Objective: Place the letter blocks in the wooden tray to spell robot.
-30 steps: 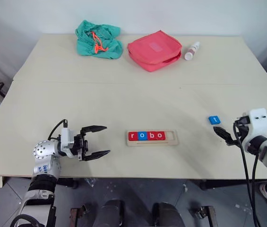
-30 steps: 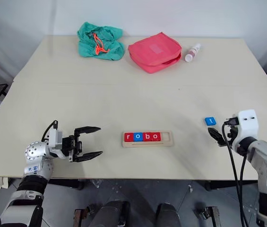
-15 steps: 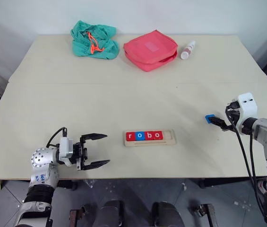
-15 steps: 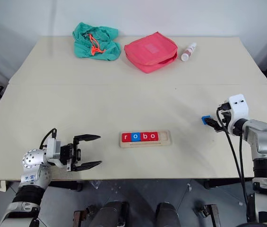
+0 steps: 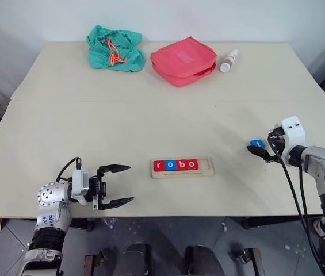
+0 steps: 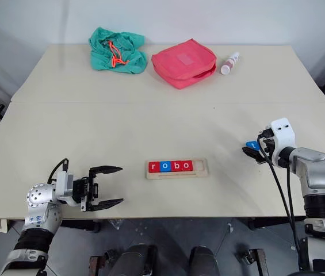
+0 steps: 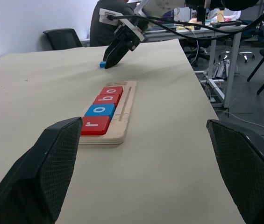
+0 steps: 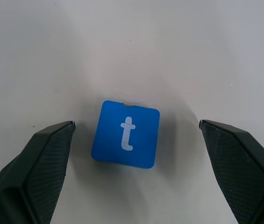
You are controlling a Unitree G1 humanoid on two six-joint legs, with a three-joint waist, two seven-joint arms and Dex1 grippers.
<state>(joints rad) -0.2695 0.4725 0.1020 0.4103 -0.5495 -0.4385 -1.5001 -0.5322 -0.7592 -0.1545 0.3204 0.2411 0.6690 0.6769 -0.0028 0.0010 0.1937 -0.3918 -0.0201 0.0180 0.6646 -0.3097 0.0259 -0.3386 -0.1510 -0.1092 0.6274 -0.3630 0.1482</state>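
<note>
In the wooden tray, near the front edge of the surface, four letter blocks sit side by side from its left end and read r, o, b, o: red, blue, red, red. The slot after the second o is bare wood, so the word lacks only its last letter. That letter, the blue t block, lies flat on the surface well to the right of the tray, not yet lifted. The right end effector is over it with its fingers spread wide, one on each side of the block and touching neither. The left end effector hangs open near the front edge, left of the tray, holding nothing. What remains, by my reading, is to grip the t and set it beside the final o.
</note>
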